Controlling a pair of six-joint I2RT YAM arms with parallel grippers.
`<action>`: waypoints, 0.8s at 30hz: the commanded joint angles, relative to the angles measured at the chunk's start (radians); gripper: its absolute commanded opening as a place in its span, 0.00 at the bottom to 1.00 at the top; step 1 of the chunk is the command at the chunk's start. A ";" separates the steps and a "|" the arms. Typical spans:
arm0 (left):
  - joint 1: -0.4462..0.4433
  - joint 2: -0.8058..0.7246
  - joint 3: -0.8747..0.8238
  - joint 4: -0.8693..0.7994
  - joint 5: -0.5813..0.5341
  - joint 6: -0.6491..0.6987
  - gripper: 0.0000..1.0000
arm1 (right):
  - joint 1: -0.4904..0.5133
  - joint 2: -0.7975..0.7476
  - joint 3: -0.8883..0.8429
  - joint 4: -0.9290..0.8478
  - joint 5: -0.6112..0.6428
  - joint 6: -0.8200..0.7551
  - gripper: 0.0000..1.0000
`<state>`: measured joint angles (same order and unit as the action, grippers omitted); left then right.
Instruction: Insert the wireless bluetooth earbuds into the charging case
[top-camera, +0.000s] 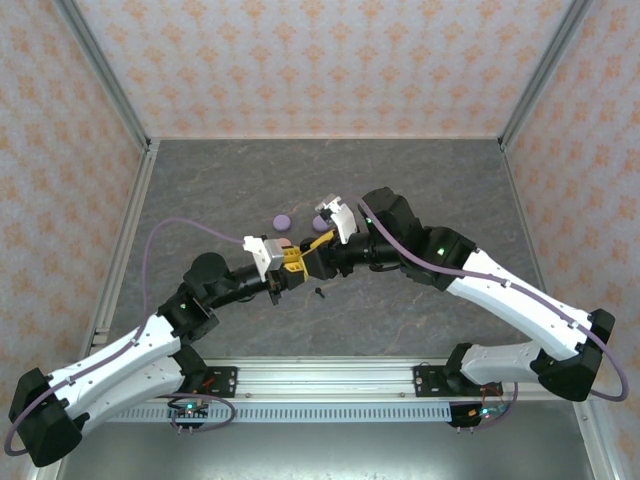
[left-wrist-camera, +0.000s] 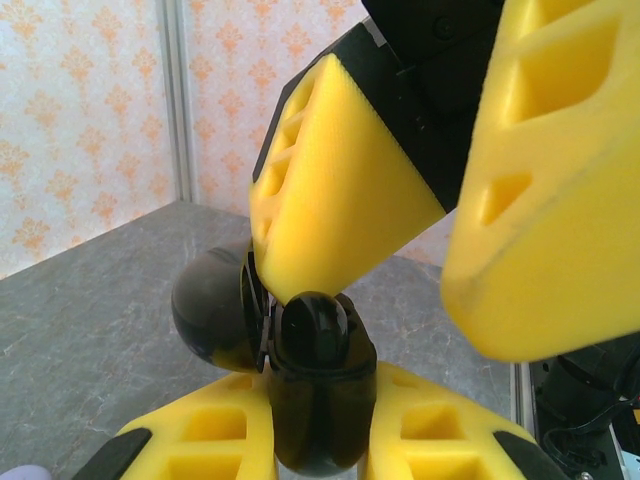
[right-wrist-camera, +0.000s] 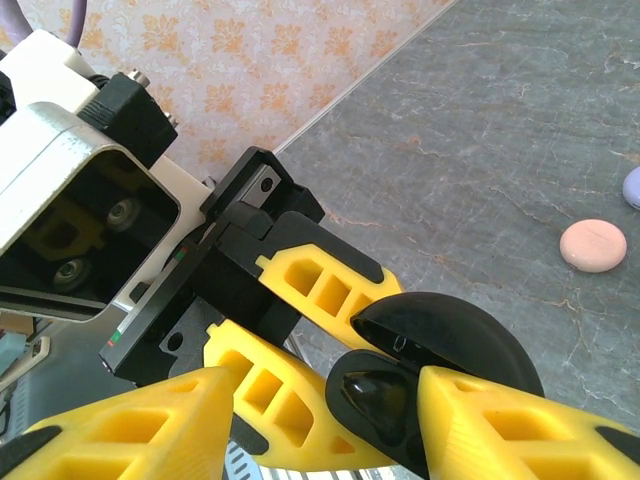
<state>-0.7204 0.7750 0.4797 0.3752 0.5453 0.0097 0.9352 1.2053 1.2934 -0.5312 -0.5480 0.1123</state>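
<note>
A black charging case (left-wrist-camera: 310, 410) stands upright between my left gripper's (left-wrist-camera: 315, 425) yellow fingers, which are shut on it. Its lid (left-wrist-camera: 205, 310) hangs open to the left. One black earbud (left-wrist-camera: 312, 330) sits in the case's top. My right gripper (right-wrist-camera: 330, 395) is open and comes down from above; one of its fingertips (left-wrist-camera: 320, 220) rests on that earbud, the other stands off to the right. In the right wrist view the open case (right-wrist-camera: 450, 335) and the earbud (right-wrist-camera: 375, 395) show between my fingers. Another black earbud (top-camera: 319, 293) lies on the table just below the grippers (top-camera: 305, 260).
Two lilac round cases (top-camera: 282, 221) (top-camera: 320, 222) lie on the grey table behind the grippers. A pink round case (right-wrist-camera: 592, 245) and a lilac one (right-wrist-camera: 632, 186) lie further out in the right wrist view. Patterned walls enclose the table.
</note>
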 joint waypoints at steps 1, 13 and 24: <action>-0.005 -0.005 0.019 0.025 -0.002 0.024 0.00 | 0.000 -0.016 0.029 -0.008 0.068 -0.008 0.53; -0.005 -0.070 -0.022 -0.054 -0.040 0.023 0.00 | -0.059 -0.214 -0.093 -0.048 0.294 0.050 0.63; -0.005 -0.252 -0.062 -0.193 -0.059 0.035 0.00 | -0.199 -0.037 -0.230 -0.103 0.310 0.147 0.63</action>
<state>-0.7204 0.5617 0.4206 0.2268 0.5060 0.0227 0.7395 1.1118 1.0641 -0.5972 -0.2699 0.2287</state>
